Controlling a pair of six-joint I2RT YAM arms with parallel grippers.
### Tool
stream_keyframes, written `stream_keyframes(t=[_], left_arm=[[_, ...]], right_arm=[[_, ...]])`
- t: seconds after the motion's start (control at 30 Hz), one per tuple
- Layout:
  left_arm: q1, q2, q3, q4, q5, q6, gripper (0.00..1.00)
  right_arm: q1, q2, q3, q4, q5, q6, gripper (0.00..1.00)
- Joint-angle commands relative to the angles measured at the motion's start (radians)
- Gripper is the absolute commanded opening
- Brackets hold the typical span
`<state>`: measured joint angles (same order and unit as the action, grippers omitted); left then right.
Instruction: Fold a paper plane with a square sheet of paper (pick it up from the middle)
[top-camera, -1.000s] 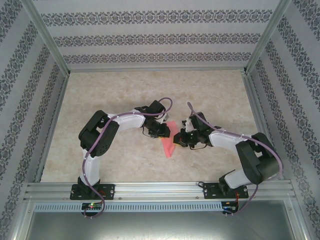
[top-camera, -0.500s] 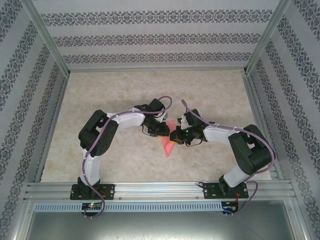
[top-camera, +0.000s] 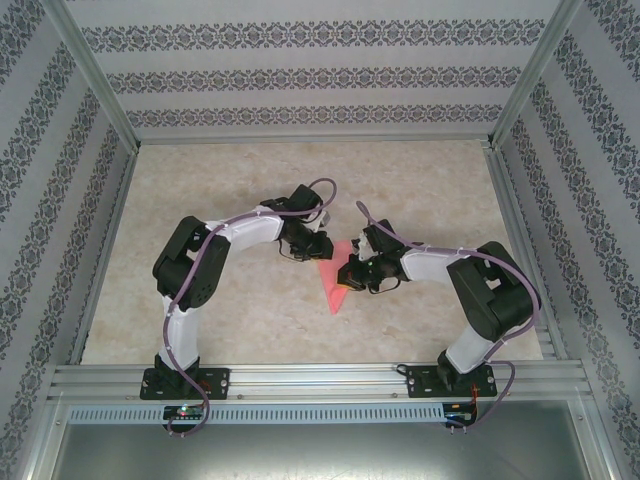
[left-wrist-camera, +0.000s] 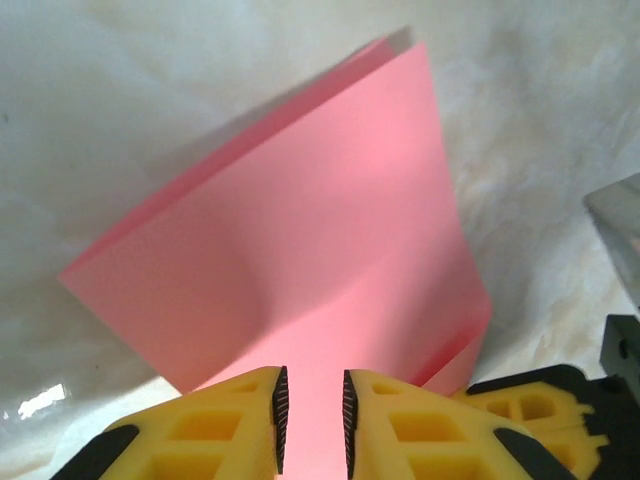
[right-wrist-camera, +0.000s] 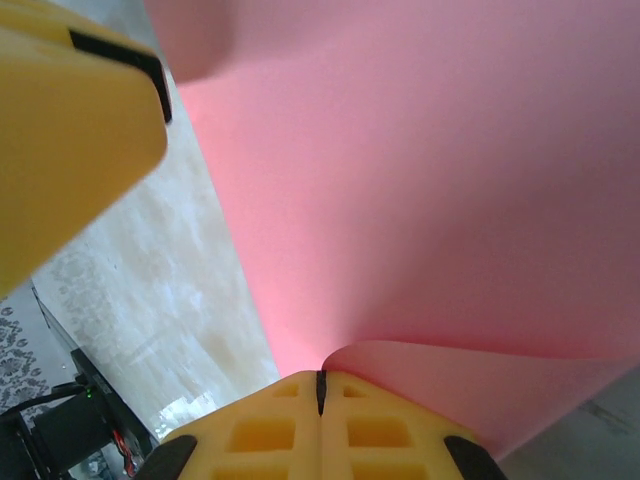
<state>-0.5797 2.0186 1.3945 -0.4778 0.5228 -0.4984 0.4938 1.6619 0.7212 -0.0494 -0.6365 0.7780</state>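
Observation:
The pink square sheet of paper (top-camera: 336, 291) lies folded over on the marble table between my two arms, its point toward the near edge. In the left wrist view the sheet (left-wrist-camera: 300, 250) shows doubled layers and a soft crease. My left gripper (top-camera: 319, 247) hovers at its far left corner, and its jaws (left-wrist-camera: 312, 410) stand a narrow gap apart with pink showing through. On the sheet's right side my right gripper (top-camera: 351, 279) is shut (right-wrist-camera: 321, 385), and a curled flap of the paper (right-wrist-camera: 420, 180) comes out of its tips. A yellow finger (right-wrist-camera: 70, 130) of the left gripper is close by.
Aluminium frame rails (top-camera: 320, 375) run along the table's near edge, with posts at the corners. Patterned walls (top-camera: 310, 75) enclose the back and both sides. Bare marble tabletop (top-camera: 240, 180) lies behind the arms and to the left.
My right gripper has moved slightly left and down over the sheet. The left gripper has drawn back toward the far left, uncovering more of the pink paper.

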Motion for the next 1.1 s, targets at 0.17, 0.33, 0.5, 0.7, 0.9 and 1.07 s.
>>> stream_keyframes(t=[0.17, 0.33, 0.5, 0.7, 0.9, 1.07], left_arm=[[0.007, 0.043, 0.020, -0.030, -0.026, 0.033, 0.25], [0.008, 0.051, 0.018, -0.027, -0.026, 0.026, 0.24], [0.007, 0.052, 0.005, -0.025, -0.028, 0.026, 0.23], [0.007, 0.057, -0.012, -0.018, -0.023, 0.024, 0.23], [0.007, 0.058, -0.017, -0.017, -0.020, 0.023, 0.23], [0.007, 0.059, -0.016, -0.019, -0.026, 0.024, 0.23]], right_arm=[[0.012, 0.016, 0.027, -0.022, 0.036, -0.013, 0.02], [0.018, 0.019, 0.035, -0.027, 0.049, -0.004, 0.02], [0.023, 0.018, 0.030, -0.006, 0.057, 0.017, 0.02], [0.029, 0.033, 0.038, -0.006, 0.079, 0.031, 0.02], [0.038, 0.032, 0.030, 0.022, 0.094, 0.059, 0.02], [0.039, 0.024, 0.033, 0.030, 0.106, 0.076, 0.02]])
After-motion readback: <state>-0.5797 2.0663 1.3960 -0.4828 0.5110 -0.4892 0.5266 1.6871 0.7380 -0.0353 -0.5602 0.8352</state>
